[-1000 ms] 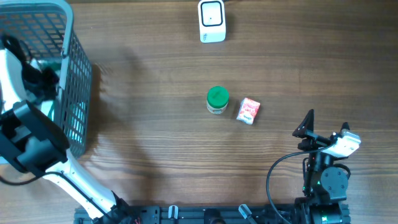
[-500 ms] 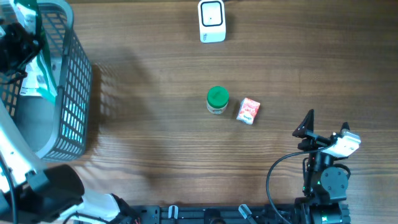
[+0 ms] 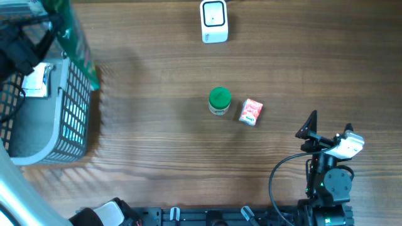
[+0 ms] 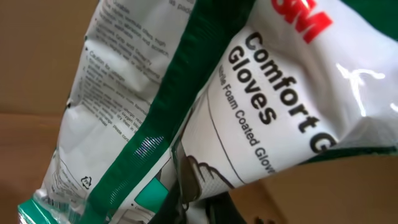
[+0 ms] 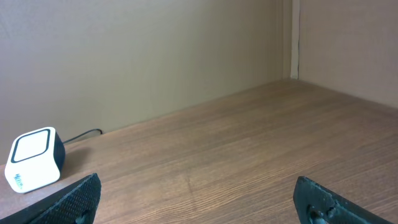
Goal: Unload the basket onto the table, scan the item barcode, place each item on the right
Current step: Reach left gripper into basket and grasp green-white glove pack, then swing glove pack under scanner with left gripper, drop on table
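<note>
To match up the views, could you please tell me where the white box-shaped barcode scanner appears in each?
Overhead: white box-shaped barcode scanner at the top edge, just right of centre.
Left wrist: not in it; a green-and-white gloves packet fills the frame.
Right wrist: the scanner at lower left.
Shared landmark: the brown wooden table, overhead and right wrist.

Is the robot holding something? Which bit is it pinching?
Yes. The left gripper is shut on the glove packet, pinching one edge of the bag. The right gripper is open and holds nothing.

Mock shop checkout: barcode scanner (image 3: 214,21), plastic basket (image 3: 72,119), wooden table (image 3: 188,163).
</note>
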Robot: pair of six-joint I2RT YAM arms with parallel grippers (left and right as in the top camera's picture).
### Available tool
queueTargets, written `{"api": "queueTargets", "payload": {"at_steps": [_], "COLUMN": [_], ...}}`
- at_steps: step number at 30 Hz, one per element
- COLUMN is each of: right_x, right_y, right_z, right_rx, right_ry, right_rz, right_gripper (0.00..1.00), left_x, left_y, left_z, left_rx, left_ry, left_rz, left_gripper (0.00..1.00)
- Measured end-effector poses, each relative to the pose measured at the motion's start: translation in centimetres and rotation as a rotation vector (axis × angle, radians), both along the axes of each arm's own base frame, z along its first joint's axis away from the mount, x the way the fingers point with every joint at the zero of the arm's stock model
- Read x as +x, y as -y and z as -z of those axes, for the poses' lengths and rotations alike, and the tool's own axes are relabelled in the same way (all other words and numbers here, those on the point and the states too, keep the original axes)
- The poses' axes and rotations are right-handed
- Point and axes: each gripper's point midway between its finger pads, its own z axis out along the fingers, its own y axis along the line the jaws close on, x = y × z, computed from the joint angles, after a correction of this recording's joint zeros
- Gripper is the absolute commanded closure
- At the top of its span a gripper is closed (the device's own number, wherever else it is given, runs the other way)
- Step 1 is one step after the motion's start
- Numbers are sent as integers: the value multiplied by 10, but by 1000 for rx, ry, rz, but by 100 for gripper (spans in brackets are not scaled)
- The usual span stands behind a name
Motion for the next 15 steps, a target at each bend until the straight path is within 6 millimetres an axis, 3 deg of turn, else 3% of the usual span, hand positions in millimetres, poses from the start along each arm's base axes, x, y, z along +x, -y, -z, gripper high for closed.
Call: {"api": "queueTargets", "payload": {"at_steps": [4, 11, 15], "right_x": [0, 0, 0], "right_y": [0, 0, 0], "right_z": [0, 0, 0], "right_rx": [0, 0, 0], "right_ry": [0, 0, 0], "right_rz": [0, 0, 0], "right_gripper": [0, 0, 0], "left_x": [-7, -24, -25], "left_y": [12, 82, 112], "left_z": [13, 35, 69], "left_rx": [-49, 7, 18], "left_ry": [-72, -65, -94], "left_rz": [55, 335, 472], "left_gripper": [96, 96, 96]}}
